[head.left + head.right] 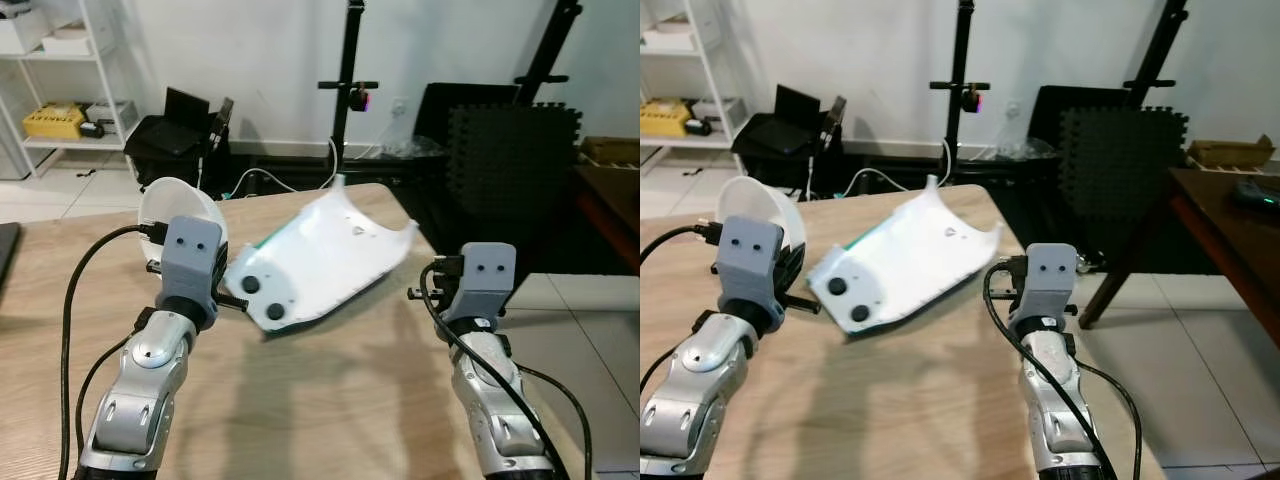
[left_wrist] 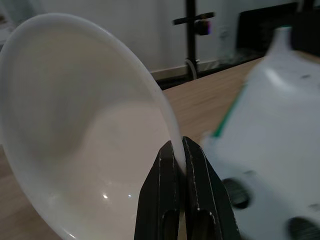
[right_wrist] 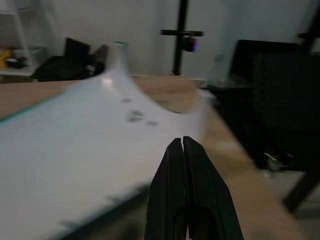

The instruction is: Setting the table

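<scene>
The left gripper pinches the rim of a white bowl, fingers closed on the thin wall. The bowl is held tilted on edge above the table, at about 10 o'clock from the table's middle in the eye views. Judging by this, the step in hand is carrying the bowl to its place; the next move calls for levelling it and lowering it onto bare wood before the fingers part, clear of the shell.

The right gripper hangs over the table at about 3 o'clock, its two fingers pressed together with nothing between them. It looks idle.

A white plastic shell with two dark round holes and a green edge lies at the table's middle, just beside the bowl at about 3 o'clock of it; contact cannot be told.

The left wrist view shows the grip itself, rim between the black fingers, which the eye views hide behind the grey wrist block. The eye views give the layout: table edge, shelf at 10 o'clock, black stand at 12, dark foam mats at 2.
</scene>
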You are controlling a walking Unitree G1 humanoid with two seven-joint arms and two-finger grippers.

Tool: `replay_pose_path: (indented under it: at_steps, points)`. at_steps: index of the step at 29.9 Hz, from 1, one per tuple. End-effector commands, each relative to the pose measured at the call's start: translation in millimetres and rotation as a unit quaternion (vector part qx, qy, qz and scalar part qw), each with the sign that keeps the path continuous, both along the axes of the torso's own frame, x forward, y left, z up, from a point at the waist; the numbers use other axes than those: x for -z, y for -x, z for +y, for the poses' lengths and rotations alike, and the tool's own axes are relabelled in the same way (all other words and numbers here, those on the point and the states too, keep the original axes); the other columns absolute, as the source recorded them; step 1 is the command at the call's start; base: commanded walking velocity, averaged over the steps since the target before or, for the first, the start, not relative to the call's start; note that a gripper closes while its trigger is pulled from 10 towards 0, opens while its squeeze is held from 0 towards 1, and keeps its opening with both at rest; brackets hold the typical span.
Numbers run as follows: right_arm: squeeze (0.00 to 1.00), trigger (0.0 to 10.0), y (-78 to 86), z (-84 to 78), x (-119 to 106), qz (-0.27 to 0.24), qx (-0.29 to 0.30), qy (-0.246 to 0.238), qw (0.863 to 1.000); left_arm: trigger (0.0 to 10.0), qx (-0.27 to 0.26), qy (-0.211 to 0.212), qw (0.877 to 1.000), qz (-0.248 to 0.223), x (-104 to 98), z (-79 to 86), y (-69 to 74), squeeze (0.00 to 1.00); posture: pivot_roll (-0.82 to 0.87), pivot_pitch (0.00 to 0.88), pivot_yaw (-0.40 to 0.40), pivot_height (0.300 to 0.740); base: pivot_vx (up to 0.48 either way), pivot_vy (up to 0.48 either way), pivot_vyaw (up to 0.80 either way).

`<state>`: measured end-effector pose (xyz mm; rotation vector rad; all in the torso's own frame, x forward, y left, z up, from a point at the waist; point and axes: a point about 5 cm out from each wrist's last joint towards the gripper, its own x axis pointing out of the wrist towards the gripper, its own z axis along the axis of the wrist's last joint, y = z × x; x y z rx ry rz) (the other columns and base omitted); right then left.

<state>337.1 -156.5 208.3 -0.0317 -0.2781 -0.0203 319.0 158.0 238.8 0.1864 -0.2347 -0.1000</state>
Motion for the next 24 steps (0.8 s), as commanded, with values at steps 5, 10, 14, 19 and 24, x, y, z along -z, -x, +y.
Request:
replay_pose_path:
  at_steps: [5,10,14,19,24]
  points:
    - [0.0,10.0,1.3,-3.0,5.4,0.01,0.007,-0.004,1.0,10.0,0.0,-0.004,1.0,0.01,3.9,-0.3,1.9,0.0,0.05,0.145,0.021,0.74,0.0,0.0,0.0]
    - [0.0,10.0,1.9,-3.1,4.8,0.009,0.006,-0.004,1.0,10.0,0.013,0.006,1.0,0.028,3.4,-0.9,3.4,0.0,0.05,0.147,0.023,0.74,0.0,0.0,0.0]
    - [0.0,10.0,2.5,-2.2,2.6,0.006,0.003,-0.003,1.0,10.0,0.069,-0.036,0.994,0.074,3.4,0.3,5.3,0.0,0.05,0.149,0.02,0.74,0.0,0.0,0.0]
    - [0.0,10.0,2.4,1.3,-3.6,-0.003,-0.007,-0.002,1.0,10.0,0.135,-0.105,0.982,0.084,-6.9,1.0,14.6,0.0,0.06,0.155,0.015,0.74,0.0,0.0,0.0]
    - [0.0,10.0,2.5,3.0,-6.8,-0.007,-0.011,-0.002,1.0,10.0,0.23,-0.159,0.96,0.03,-31.8,-14.6,33.5,0.0,0.06,0.157,0.013,0.74,0.0,0.0,0.0]
